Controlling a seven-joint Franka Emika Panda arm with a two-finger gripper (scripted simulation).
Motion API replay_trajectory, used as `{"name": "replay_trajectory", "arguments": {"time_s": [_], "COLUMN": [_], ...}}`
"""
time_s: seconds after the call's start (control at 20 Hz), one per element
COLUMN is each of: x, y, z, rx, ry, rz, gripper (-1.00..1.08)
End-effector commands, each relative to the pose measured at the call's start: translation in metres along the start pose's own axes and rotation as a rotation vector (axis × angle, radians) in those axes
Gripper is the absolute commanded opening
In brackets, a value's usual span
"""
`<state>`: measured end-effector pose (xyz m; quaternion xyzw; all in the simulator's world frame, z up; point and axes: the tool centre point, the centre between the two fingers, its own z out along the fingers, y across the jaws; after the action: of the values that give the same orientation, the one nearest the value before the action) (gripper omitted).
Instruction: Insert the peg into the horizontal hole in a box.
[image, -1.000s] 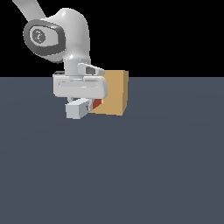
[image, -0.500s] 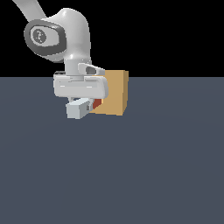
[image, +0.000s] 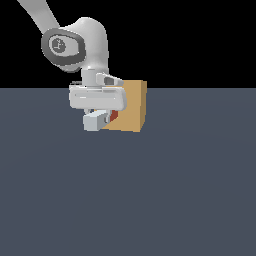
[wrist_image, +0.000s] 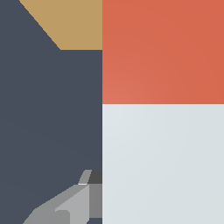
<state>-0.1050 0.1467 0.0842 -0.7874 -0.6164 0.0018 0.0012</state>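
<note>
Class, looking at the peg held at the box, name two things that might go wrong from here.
1. The peg's red end sits at the box face, but the hole is hidden; a slight misalignment might jam it on the rim.
2. The gripper body is close to the box and might bump it when pushing further.

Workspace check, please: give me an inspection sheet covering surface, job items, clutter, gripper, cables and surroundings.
Surface: plain dark grey-blue floor, flat.
Peg: held level, red end at the box face, white part sticking out.
Box: tan cube resting on the floor; its hole is hidden behind the peg and gripper.
Clutter: nothing seen.
Gripper: on the peg's white part; one finger shows beside it in the wrist view.
Cables: nothing seen.
Surroundings: black background above the floor.
</note>
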Motion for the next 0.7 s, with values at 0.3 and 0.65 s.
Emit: {"name": "replay_trajectory", "arguments": {"time_s": [0.3, 0.65], "x": [0.063, 0.081], "y": [0.001, 0.003], "z": [-0.003, -0.004], "rx": [-0.006, -0.007], "ry": [0.004, 0.004], "rz": [-0.001, -0.001], "gripper": [-1.0, -1.0]}}
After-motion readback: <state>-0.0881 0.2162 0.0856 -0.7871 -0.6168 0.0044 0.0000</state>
